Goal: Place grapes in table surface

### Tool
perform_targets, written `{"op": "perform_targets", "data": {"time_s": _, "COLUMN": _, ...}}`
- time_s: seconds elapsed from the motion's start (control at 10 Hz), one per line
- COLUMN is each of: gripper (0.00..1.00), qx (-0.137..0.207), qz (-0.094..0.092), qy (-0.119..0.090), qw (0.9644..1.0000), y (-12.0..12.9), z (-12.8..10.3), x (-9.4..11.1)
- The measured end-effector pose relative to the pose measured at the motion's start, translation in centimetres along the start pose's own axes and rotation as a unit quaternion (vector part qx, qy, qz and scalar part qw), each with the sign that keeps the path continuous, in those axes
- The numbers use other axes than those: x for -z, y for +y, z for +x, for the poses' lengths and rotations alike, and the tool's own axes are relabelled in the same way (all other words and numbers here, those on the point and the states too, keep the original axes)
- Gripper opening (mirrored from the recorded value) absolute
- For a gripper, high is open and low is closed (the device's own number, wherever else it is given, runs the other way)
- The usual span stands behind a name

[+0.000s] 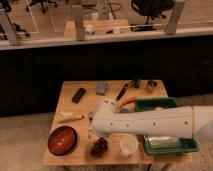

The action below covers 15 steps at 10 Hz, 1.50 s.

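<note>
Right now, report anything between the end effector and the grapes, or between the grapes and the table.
Nothing visible does. The grapes lie directly on the table surface, between the red bowl and the white cup. The end effector hangs just above them.
</note>
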Motion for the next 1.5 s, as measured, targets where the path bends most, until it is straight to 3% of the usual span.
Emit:
{"op": "perform_targets", "data": {"time_s": 0.4, "gripper": 0.8, "qx": 0.025, "qz": -0.025, "qy": -0.019, "qw": 0.9992, "y": -0.8, "z": 0.1, "x": -3.2}}
{"op": "perform_targets", "data": {"time_s": 0.6, "gripper": 0.8, "qx": 0.027, "qz": -0.043, "qy": -0.033, "qw": 0.9981, "y": 0.8, "z": -0.2, "x": -5.6}}
{"op": "perform_targets", "data": {"time_s": 0.8, "gripper": 0.77, "qx": 0.025, "qz": -0.059, "qy": -0.036, "qw": 0.9973, "y": 2.1, "z": -0.2, "x": -5.9}}
{"op": "perform_targets", "data": {"time_s": 1.2, "gripper": 0.38, "qx": 0.02, "qz": -0.073, "qy": -0.041, "qw": 0.9963, "y": 2.4, "z": -0.6, "x": -6.3}}
{"op": "perform_targets", "data": {"time_s": 1.5, "gripper": 0.11, "qx": 0.015, "qz": -0.062, "qy": -0.05, "qw": 0.9967, "y": 2.2, "z": -0.7, "x": -6.3}}
